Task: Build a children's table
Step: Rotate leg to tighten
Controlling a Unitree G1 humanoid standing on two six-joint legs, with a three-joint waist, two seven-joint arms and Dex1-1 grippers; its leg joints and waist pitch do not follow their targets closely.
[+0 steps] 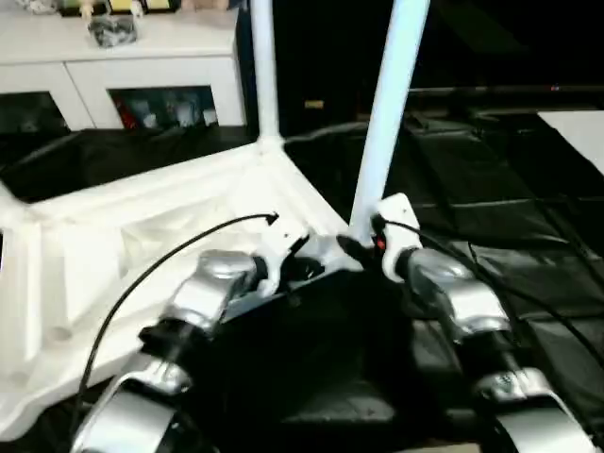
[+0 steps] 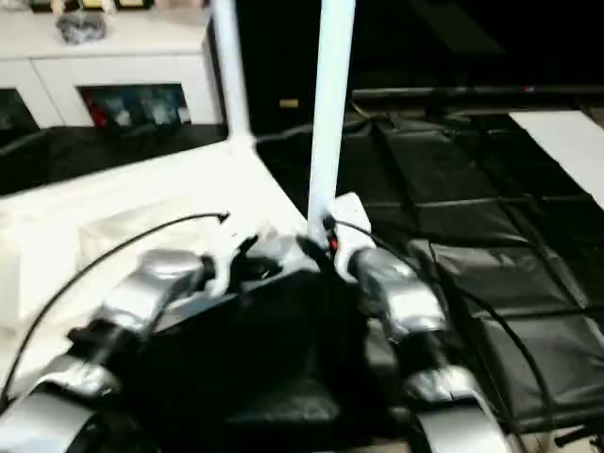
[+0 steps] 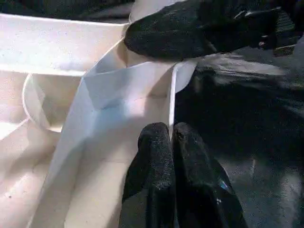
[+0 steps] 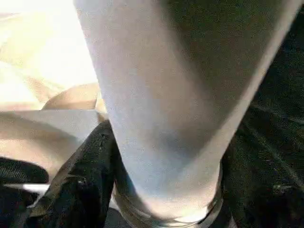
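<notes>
Right now I'm seating a leg (image 1: 389,113) into the near corner socket (image 4: 166,211) of the tabletop (image 1: 142,245), which lies underside-up on the dark floor mat (image 1: 491,189).

Landmark: that near corner socket. A second leg (image 1: 262,66) already stands upright in the socket at the far corner along the same edge.

Right gripper (image 1: 363,243): jaws spread wide around the leg's base, just above the socket; one black finger (image 4: 80,175) presses the tube's side. I read this as a hold on the leg.

Left gripper (image 3: 169,156): fingers pinched together, clamped on the thin rim wall (image 3: 172,99) of the tabletop right beside the socket. It's my brace.

Leg leans slightly away from vertical compared with the seated one, so I judge it not fully home.

How I'd do it well:
- keep the left pinch firm so the tabletop can't skate on the mat;
- square the leg to the socket before pushing;
- press straight down along the tube, no sideways load;
- grip low, near the socket, for control.

Risk: a tilted push jams the taper or lifts the corner.
</notes>
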